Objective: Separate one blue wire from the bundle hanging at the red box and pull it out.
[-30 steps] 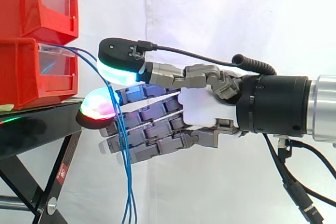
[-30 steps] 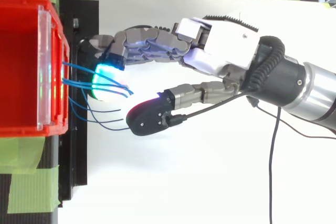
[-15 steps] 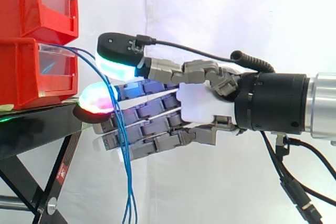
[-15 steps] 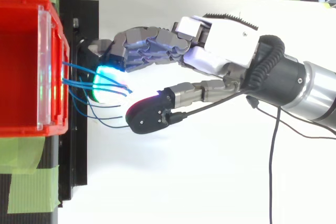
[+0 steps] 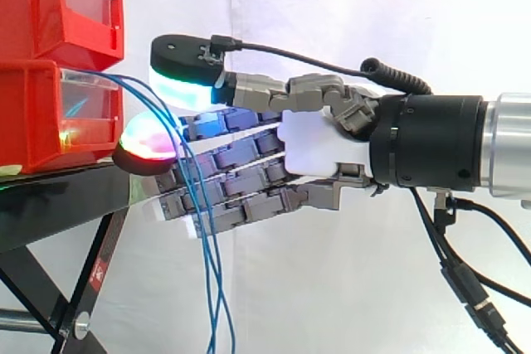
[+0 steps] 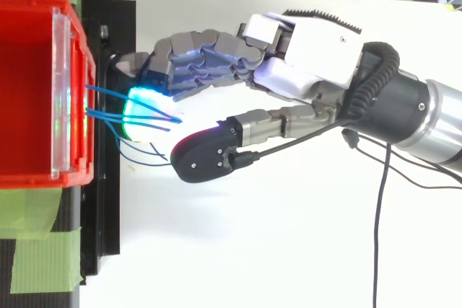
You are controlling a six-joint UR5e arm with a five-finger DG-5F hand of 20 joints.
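Blue wires (image 5: 217, 312) are hanging nearest the side camera. I am watching them arc out of the lower red bin (image 5: 37, 113), cross in front of the hand (image 5: 319, 151) and drop past the bottom edge. I am reading the hand as spread, not clamped on anything. Its fingers (image 5: 241, 180) are reaching nearly straight toward the bin, and the thumb pad (image 5: 184, 72) is glowing green-cyan above them. A gap is showing between that pad and the fingertip pad (image 5: 145, 143) underneath, which is glowing magenta-red on this side. From the top camera I am seeing several wires lying across a fingertip pad (image 6: 148, 110) that is glowing cyan-green, touching it, while the thumb (image 6: 209, 155) is sitting apart to one side. Beyond the hand, the black stand (image 5: 58, 196) is carrying the lower bin, with a second red bin (image 5: 50, 6) stacked on it. Farthest back, the white curtain (image 5: 332, 6) is hanging behind everything.
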